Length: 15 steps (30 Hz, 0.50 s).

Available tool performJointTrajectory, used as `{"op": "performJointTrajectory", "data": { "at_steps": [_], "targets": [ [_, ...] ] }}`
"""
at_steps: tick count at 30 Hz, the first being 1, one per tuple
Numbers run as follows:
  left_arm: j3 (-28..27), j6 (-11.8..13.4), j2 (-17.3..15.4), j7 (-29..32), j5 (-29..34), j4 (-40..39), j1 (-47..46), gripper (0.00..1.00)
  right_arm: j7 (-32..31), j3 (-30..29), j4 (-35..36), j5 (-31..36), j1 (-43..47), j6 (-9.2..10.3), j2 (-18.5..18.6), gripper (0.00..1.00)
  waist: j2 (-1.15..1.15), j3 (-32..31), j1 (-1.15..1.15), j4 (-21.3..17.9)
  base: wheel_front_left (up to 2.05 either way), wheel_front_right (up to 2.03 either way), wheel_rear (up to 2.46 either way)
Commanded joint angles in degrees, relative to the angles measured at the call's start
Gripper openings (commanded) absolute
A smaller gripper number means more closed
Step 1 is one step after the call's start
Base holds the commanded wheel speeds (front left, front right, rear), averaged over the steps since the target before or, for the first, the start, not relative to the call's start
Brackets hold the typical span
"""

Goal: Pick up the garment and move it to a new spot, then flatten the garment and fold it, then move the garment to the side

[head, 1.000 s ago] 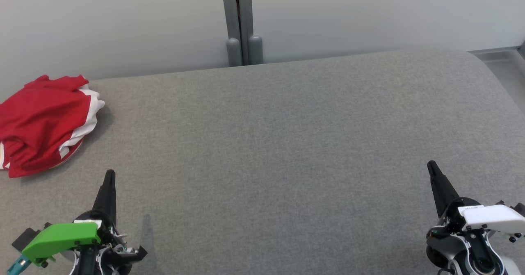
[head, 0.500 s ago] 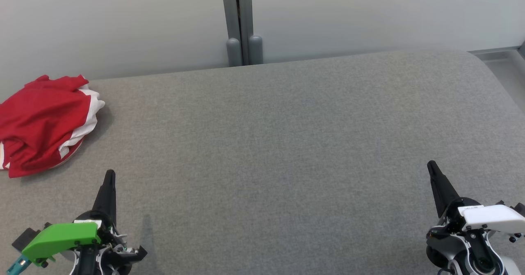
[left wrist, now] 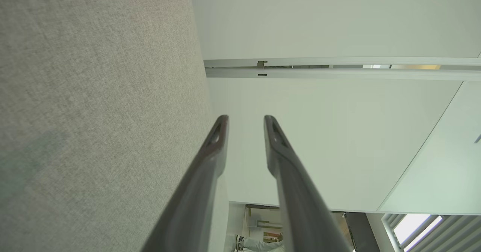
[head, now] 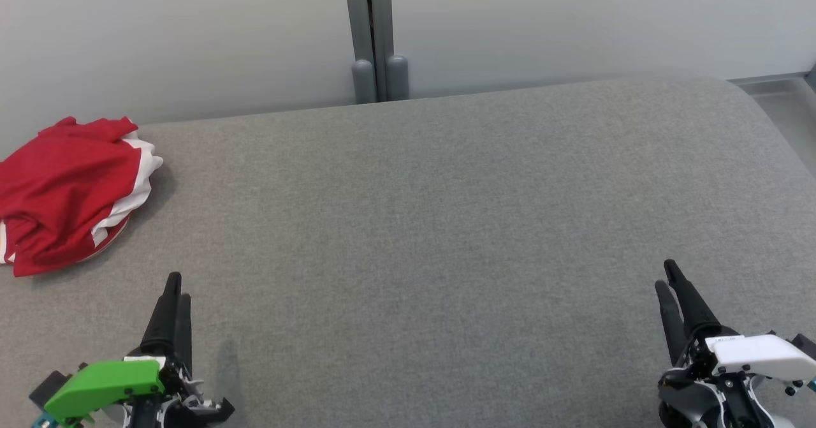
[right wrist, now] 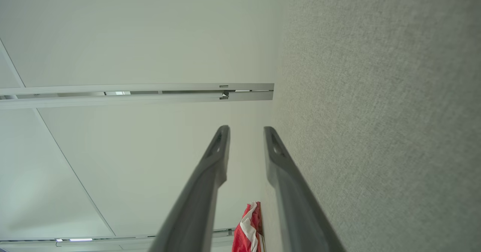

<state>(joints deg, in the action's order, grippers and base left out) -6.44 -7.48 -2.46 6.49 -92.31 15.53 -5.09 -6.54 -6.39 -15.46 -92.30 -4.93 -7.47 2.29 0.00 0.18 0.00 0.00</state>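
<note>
2 wrist views: jaws parted; head view: garment [head: 67, 192] crumpled left.

- I've got a grey fabric surface [head: 446, 224] running under and ahead of the left fingers [head: 164, 316] and right fingers [head: 687, 300].
- Pale wall panels [head: 574, 20] stand beyond the fingertips.
- A grey post [head: 370, 7] with rounded stubs [head: 396, 77] stands far ahead, between both pairs.

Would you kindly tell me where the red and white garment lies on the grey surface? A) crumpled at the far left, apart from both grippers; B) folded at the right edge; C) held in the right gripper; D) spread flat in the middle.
A: the garment lies bunched at the far left of the grey surface, clear of the left gripper.
</note>
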Motion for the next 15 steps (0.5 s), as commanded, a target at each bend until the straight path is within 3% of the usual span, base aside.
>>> {"op": "performJointTrajectory", "data": {
  "at_steps": [1, 15],
  "targets": [
    [0.09, 0.0, 0.08, -0.05, 0.01, 0.3, 0.3, 1.0, 0.05, 0.08, -0.35, 0.01, 0.33, 0.0, -0.1, 1.0, 0.0, 0.0, 0.0, 0.0, 0.0, 0.0, 0.0],
    [4.44, 0.0, 0.06, -3.8, 2.3, -0.38, 1.03, 1.0, 3.81, 1.15, -0.32, 3.4, 1.35, 0.0, -0.05, 1.0, 0.0, 0.12, 0.0, 0.01, 0.0, 0.0, 0.0]
  ]
}}
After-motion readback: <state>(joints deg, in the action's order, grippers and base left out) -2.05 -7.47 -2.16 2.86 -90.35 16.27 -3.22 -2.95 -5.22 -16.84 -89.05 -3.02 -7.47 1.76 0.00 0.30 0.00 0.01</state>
